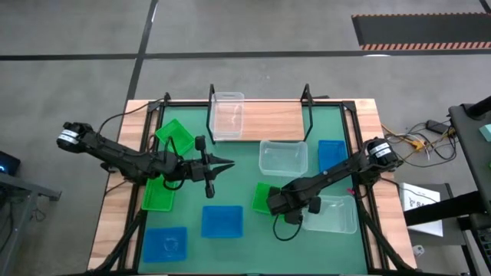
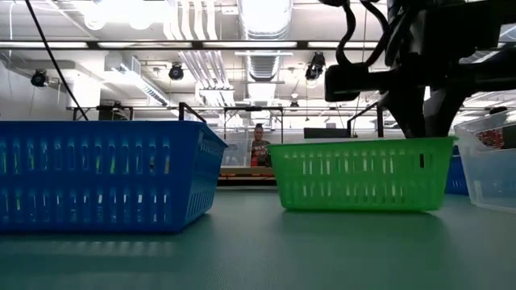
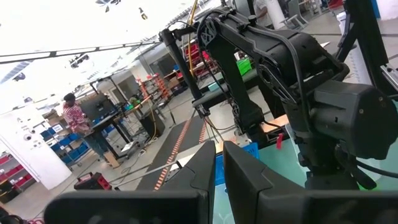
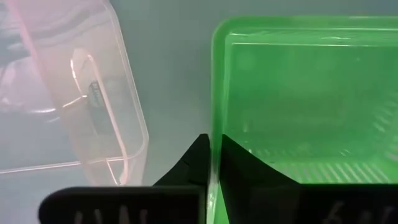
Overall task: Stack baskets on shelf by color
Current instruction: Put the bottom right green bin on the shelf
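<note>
Sitting directly under the right gripper point(image 4: 211, 163), a green basket point(image 4: 305, 93) has its near side wall pinched between the closed fingers. Its shelf point(image 1: 268, 119) lies well beyond; left gripper point(image 1: 219, 163), shut, hovers farther off.

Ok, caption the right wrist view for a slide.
Right gripper shut on the green basket's rim, a clear basket alongside.

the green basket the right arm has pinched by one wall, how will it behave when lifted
Probably light: the green basket is empty, thin slotted plastic. With the right tool shut on just one wall, it will likely tilt and hang from that edge. The thin wall may flex somewhat, and smooth plastic could slip. The left tool hovers shut over the mat, empty.
</note>
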Tool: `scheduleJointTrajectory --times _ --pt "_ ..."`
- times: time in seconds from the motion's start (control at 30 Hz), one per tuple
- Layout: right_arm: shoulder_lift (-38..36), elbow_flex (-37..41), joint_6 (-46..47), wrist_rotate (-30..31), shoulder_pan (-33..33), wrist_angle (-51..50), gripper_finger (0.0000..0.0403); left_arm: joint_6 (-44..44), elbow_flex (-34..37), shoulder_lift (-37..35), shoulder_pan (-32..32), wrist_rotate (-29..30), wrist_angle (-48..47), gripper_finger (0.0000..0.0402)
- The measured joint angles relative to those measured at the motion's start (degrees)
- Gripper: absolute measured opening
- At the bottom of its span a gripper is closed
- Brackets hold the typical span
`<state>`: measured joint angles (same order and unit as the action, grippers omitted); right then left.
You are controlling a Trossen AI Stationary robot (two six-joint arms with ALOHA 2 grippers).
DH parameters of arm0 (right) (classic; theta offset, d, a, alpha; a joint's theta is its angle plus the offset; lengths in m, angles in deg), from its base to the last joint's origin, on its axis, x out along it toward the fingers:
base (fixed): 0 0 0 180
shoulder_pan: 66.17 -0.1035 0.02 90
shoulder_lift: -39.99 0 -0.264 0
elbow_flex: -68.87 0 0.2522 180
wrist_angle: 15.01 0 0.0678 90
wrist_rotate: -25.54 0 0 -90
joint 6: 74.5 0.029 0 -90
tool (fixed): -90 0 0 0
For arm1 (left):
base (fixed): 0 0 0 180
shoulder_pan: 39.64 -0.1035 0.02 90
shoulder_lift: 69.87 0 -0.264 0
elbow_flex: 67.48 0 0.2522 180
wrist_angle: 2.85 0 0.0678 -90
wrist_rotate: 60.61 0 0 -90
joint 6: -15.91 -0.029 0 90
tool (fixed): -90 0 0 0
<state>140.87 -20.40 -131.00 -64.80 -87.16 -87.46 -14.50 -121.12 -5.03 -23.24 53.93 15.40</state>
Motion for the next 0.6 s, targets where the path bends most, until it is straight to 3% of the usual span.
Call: scheduleJointTrajectory --times 0.2,0.43,0.6 --pt "-1.1 -4.2 3.3 -0.1 0.0 0.1 0.001 -0.5 -0.3 -0.3 0.0 0.5 0.0 0.0015" --pt "-1.3 -14.3 17.9 0.4 0.0 -1.0 0.0009 -7.4 -0.5 -2.8 0.0 8.6 0.0 0.0015" --pt "-1.3 -21.9 29.5 5.1 0.0 -2.9 0.0009 -5.8 2.6 -6.5 0.6 8.9 0.3 0.0015"
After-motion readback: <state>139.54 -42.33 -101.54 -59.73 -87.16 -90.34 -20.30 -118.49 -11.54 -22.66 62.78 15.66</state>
